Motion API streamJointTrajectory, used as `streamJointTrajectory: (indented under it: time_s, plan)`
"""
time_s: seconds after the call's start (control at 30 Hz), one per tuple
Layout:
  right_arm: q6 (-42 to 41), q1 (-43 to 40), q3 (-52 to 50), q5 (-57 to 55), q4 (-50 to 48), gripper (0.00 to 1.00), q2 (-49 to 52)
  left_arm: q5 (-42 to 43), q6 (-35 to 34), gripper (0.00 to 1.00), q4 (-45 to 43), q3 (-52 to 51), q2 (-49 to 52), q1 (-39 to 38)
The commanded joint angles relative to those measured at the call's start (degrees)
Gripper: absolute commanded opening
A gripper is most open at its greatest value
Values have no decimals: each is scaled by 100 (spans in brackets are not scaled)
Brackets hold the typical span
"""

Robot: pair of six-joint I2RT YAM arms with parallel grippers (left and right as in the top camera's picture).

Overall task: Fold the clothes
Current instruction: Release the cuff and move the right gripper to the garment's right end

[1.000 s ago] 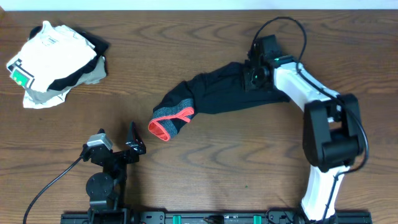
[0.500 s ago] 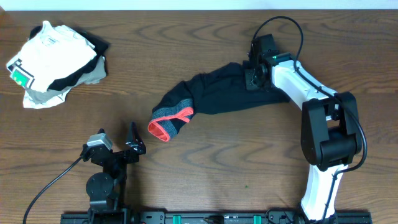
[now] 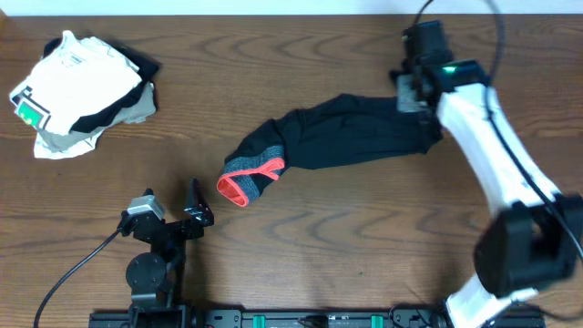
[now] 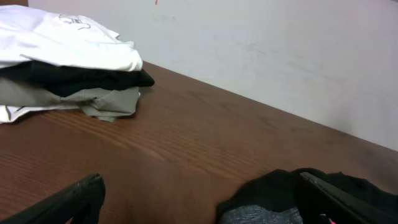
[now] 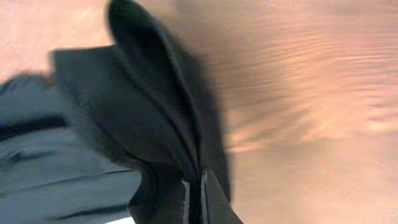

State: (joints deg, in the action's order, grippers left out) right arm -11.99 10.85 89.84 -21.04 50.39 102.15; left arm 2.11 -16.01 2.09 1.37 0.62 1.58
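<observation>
Limply, black clothes [image 3: 355, 137] — soft, creased.

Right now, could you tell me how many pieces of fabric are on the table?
4 visible: the black garment mid-table, pinched by the right tool; and a white garment, a black layer and a beige cloth stacked at the far left. The stack may hide more.
</observation>
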Motion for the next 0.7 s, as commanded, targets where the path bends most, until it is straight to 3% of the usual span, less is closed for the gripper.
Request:
streamJointTrajectory:
  time_s: [0.0,0.2,0.67]
  plan:
    - [-125,-234,138,-1025,98,1,-671,-173,120,98,195,-114,-39,-28]
    - [-125,-863,138,-1178,380,1,-1204,-173,120,98,195,-114,-39,-28]
    - [-120,-2341,-52,-664,402,1,-986,-173,120,98,192,-114,-39,-28]
